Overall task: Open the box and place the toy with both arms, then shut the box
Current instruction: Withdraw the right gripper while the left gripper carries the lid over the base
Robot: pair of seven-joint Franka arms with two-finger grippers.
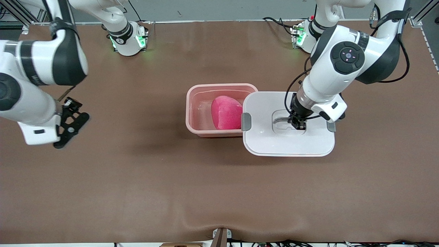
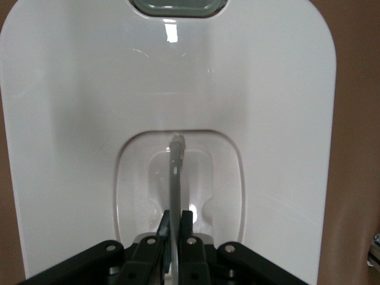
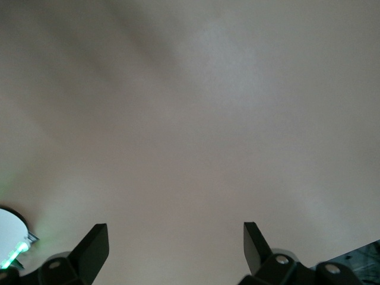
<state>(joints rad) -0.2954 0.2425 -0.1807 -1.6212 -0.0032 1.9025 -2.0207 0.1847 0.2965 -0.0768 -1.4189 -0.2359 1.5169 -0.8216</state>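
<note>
The pink translucent box (image 1: pixel 219 86) stands open at the table's middle with the pink toy (image 1: pixel 226 112) lying inside it. Its white lid (image 1: pixel 288 140) is beside the box toward the left arm's end, one edge overlapping the box's rim. My left gripper (image 1: pixel 297 124) is shut on the upright grey handle (image 2: pixel 176 172) in the recessed centre of the lid (image 2: pixel 89 107); seen from the left wrist, the left gripper (image 2: pixel 176 222) pinches the handle. My right gripper (image 1: pixel 72 125) hangs open with nothing in it over bare table at the right arm's end; the right wrist view shows the right gripper (image 3: pixel 175 243) wide apart.
The brown table mat (image 1: pixel 137 178) spreads all around the box. A grey side clip (image 1: pixel 246 121) on the lid sits over the box's rim. Both arm bases (image 1: pixel 128 39) stand along the table's edge farthest from the front camera.
</note>
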